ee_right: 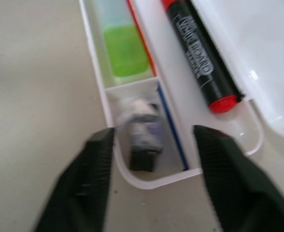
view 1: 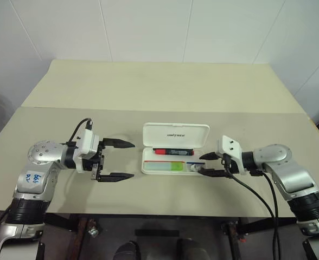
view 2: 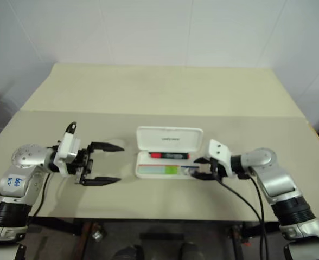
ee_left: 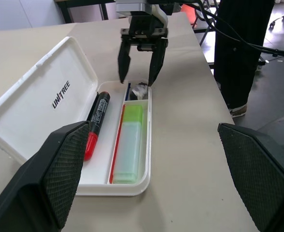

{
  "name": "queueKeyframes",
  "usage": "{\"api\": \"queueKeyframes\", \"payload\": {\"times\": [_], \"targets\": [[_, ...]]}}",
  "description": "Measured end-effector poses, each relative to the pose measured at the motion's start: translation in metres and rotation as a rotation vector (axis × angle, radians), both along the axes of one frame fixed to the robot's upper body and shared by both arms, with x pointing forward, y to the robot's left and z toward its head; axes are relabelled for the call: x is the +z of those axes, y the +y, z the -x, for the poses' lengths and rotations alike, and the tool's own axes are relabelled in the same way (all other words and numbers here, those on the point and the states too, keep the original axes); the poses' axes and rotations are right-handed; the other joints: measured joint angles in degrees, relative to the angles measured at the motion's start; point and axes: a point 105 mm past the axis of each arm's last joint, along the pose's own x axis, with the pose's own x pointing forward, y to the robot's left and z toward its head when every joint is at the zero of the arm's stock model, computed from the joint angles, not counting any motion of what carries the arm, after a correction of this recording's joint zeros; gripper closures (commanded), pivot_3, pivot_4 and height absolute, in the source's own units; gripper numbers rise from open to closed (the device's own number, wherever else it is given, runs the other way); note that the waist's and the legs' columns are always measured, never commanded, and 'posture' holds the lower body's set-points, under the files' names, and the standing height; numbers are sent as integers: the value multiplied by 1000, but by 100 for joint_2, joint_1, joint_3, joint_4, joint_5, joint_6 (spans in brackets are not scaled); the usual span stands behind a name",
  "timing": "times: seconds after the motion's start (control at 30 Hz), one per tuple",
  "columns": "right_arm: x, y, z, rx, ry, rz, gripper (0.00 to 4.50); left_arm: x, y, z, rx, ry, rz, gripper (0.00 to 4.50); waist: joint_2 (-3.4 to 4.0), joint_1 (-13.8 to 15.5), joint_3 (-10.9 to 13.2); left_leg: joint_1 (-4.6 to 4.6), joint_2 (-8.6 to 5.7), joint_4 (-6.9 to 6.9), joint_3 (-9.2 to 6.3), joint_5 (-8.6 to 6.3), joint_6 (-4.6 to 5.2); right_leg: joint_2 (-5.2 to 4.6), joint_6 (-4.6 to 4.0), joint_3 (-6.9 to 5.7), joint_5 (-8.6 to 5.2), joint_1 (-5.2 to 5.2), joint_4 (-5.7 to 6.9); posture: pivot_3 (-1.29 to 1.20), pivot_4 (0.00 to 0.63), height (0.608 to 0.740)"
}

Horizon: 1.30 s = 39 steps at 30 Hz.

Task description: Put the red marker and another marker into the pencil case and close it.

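Case [view 1: 176,134] open on table [view 1: 165,86], lid tipped back. Red marker [view 1: 173,152] lying in far compartment beside lid hinge. Green highlighter [view 1: 167,167] lying in near long compartment. Small dark object [ee_right: 144,137] in end compartment, identity unclear. Right gripper [view 1: 208,164] at case's right end, fingers spread, holding nothing. Left gripper [view 1: 123,160] left of case, apart from it, fingers spread wide, empty.
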Motion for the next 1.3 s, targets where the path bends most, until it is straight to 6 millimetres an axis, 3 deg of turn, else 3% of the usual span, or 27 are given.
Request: {"api": "queueKeyframes", "payload": {"times": [0.07,0.27,0.43,0.83,0.93,1.1,1.3], "targets": [[2,2,1,7,-6,0,34,0,0,0,1,0,1,0,0,2,0,0,0,0,0,0,0,0,0,0,0,-1,1,0,150,740],[23,9,9,46,-55,-24,34,-1,2,-3,10,6,13,0,0,6,0,-1,0,1,1,1,-1,0,-1,1,0,-7,9,0,150,740],[63,11,25,80,-131,-144,34,0,4,-5,15,-8,17,0,0,10,0,-1,1,1,0,1,-2,0,-2,1,-1,-7,13,0,150,740],[74,-16,39,-42,-60,-419,34,25,17,-54,145,-98,121,0,-4,15,-2,-2,0,21,-3,4,-2,2,-2,-1,-1,-7,29,0,150,740],[60,-20,45,-58,2,-455,0,29,18,-69,178,-82,153,629,-5,21,-1,-9,-1,35,-2,2,2,3,0,-1,0,-8,31,0,150,740],[57,-26,51,-59,20,-480,0,39,16,-87,181,-28,177,2289,-6,12,-1,-15,-3,60,0,-5,12,4,10,0,5,-7,34,0,150,740],[58,-28,52,-49,1,-466,0,37,11,-112,249,23,142,4317,-8,19,0,-19,-4,60,-2,-4,11,7,12,-1,6,-8,32,0,150,740]]}}
